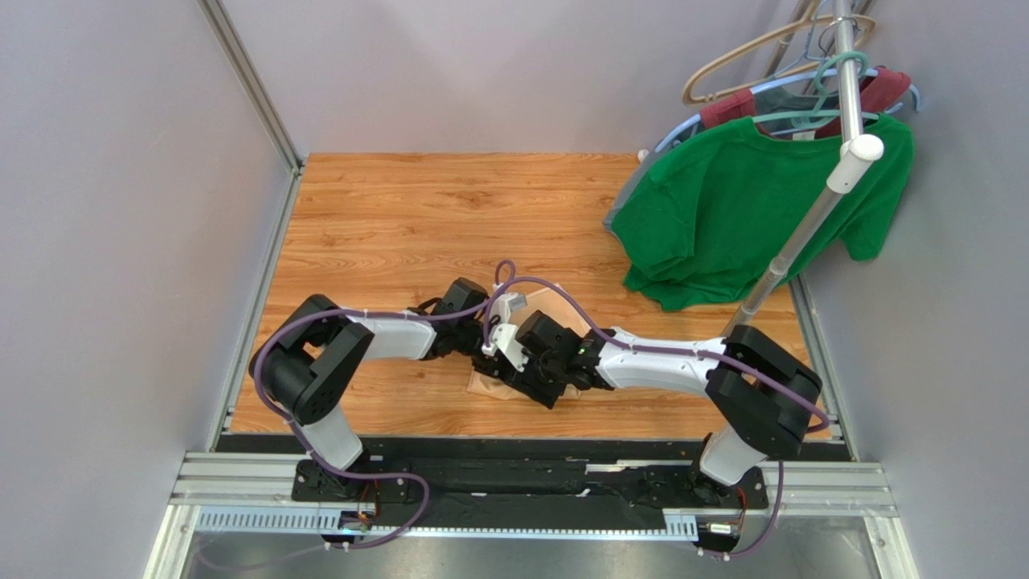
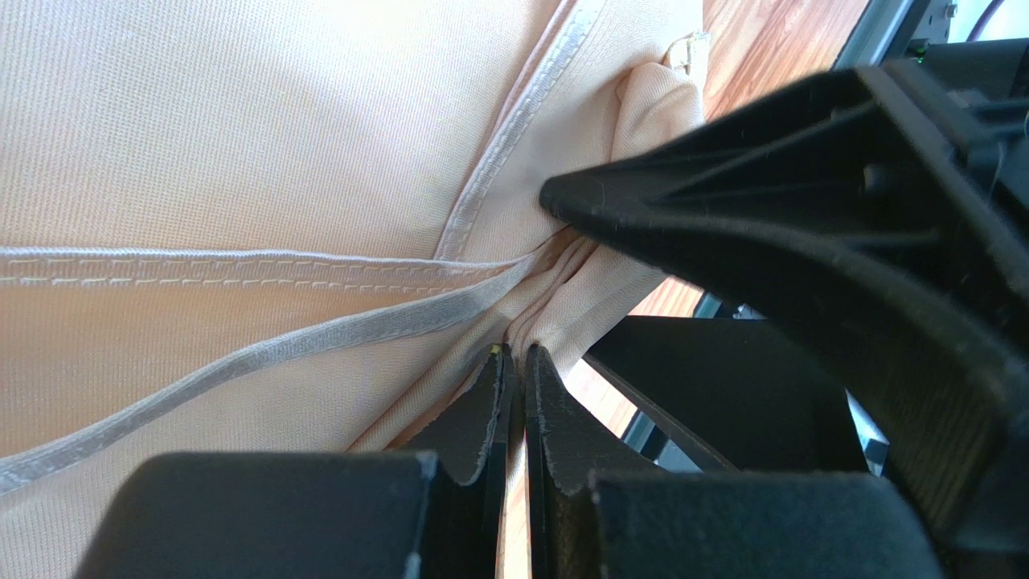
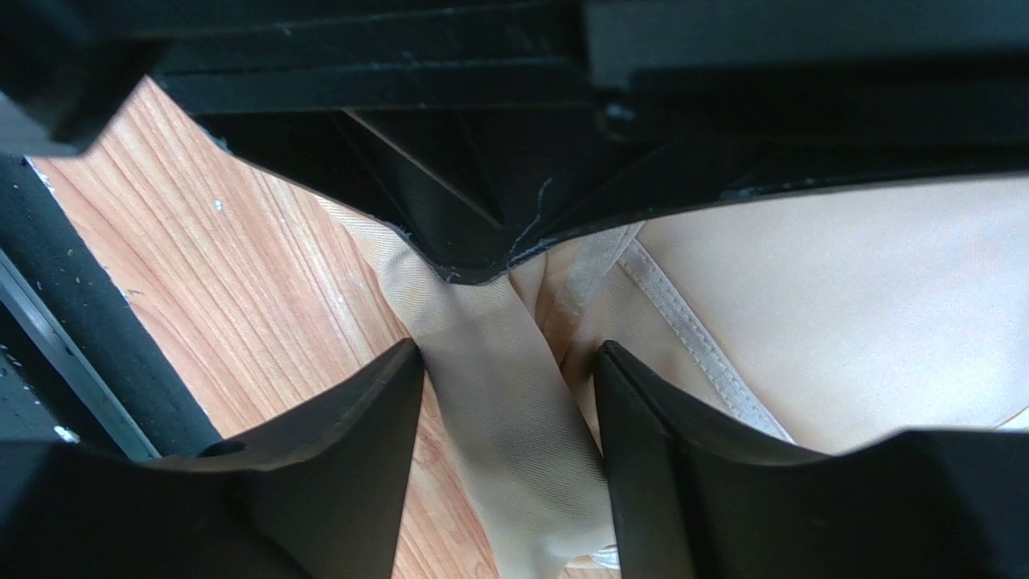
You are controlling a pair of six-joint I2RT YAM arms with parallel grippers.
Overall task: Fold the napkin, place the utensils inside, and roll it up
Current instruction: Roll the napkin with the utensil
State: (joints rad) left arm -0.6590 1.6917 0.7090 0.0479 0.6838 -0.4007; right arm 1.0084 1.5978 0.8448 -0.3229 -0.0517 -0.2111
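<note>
Stage: fold is judged barely begun | napkin (image 1: 489,389) is bunched at the table's (image 1: 399,217) 6 o'clock, under both wrists | left gripper (image 2: 513,362) is clamped on its hem | right gripper (image 3: 507,352) is held apart astride 1 fold | no spoon is seen; loading and rolling are left

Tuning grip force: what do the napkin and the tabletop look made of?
The napkin looks like woven fabric, peach-tan with a slight sheen: visible weave, stitched hem. The tabletop shows smooth orange-brown wood grain, likely laminate, possibly real wood.
</note>
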